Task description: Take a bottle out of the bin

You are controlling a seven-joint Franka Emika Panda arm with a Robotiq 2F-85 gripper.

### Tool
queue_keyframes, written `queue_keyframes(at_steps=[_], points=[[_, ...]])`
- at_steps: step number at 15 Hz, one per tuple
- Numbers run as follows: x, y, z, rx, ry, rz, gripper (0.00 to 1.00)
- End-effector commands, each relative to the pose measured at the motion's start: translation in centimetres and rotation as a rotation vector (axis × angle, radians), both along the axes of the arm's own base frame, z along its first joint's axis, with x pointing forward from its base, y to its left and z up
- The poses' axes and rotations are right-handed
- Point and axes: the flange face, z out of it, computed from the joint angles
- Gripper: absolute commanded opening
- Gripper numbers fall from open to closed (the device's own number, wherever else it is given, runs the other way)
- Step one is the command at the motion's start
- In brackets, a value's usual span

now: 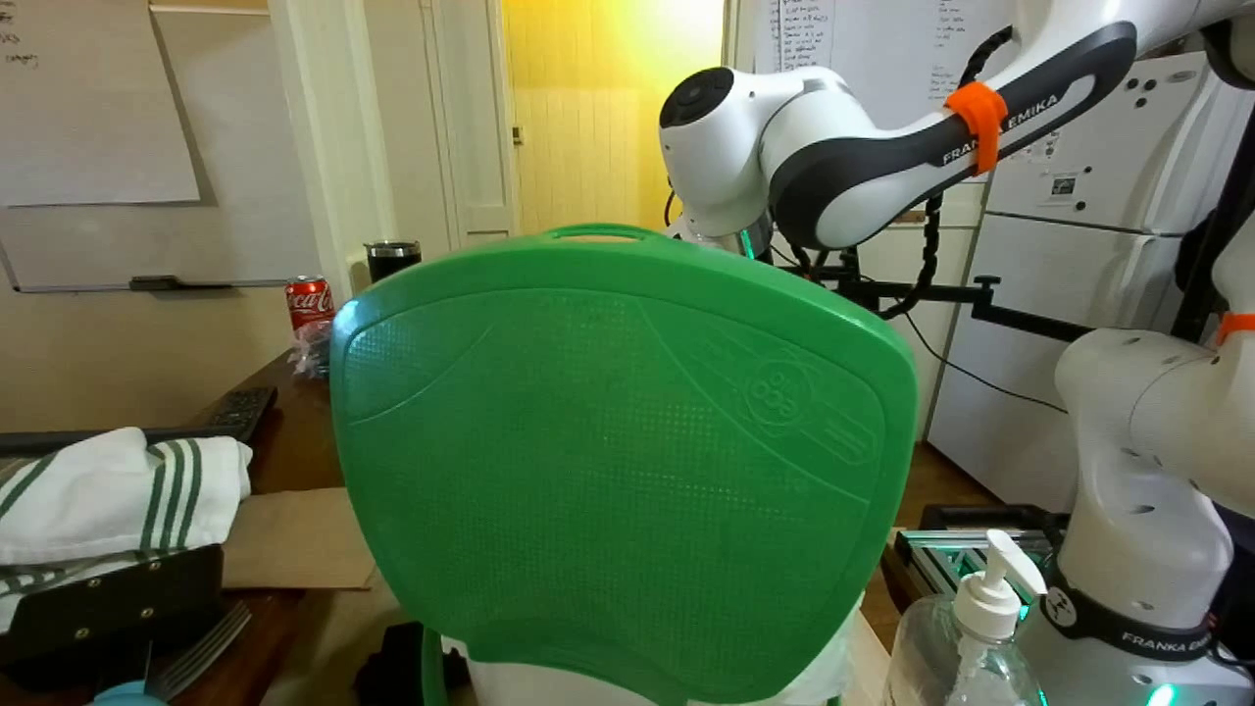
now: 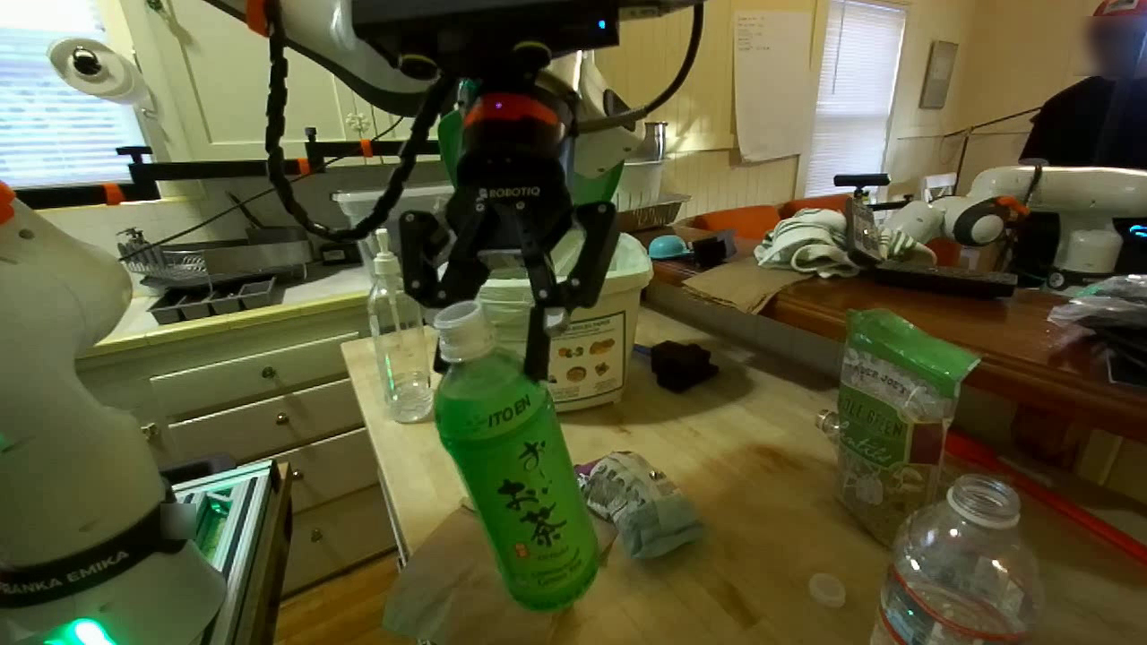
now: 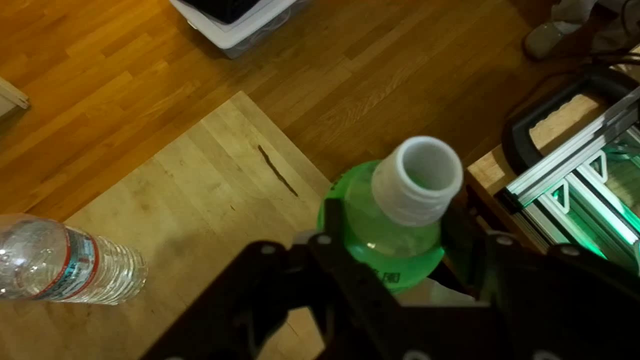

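In an exterior view, yellow light floods the doorway (image 1: pixel 598 147) at twelve o'clock; glare whitens the bin lid (image 1: pixel 608 441) at the lid's ten o'clock; a grey shadow lines the paper (image 1: pixel 88 127) at ten o'clock; in an exterior view, daylight bleaches a window (image 2: pixel 54 139) at ten o'clock and another window (image 2: pixel 860 98) at two; the gripper (image 2: pixel 489 367) looks near-black; a person's head (image 2: pixel 1116 49) at two o'clock is blurred; in the wrist view, the floor (image 3: pixel 115 70) glows amber at ten o'clock and dims towards one; the gripper, at six, is out of focus; a green glow tints the metal frame (image 3: pixel 560 164) at three.
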Motion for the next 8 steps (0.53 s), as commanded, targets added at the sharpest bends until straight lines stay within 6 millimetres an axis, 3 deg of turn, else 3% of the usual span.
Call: queue_keyframes(at_steps=[1, 8], points=[[0.3, -1.1, -2.5, 0.029, -0.037, -0.046, 0.27], [1.3, -3.0, -6.3, 0.057, 0.001, -0.072, 0.27]])
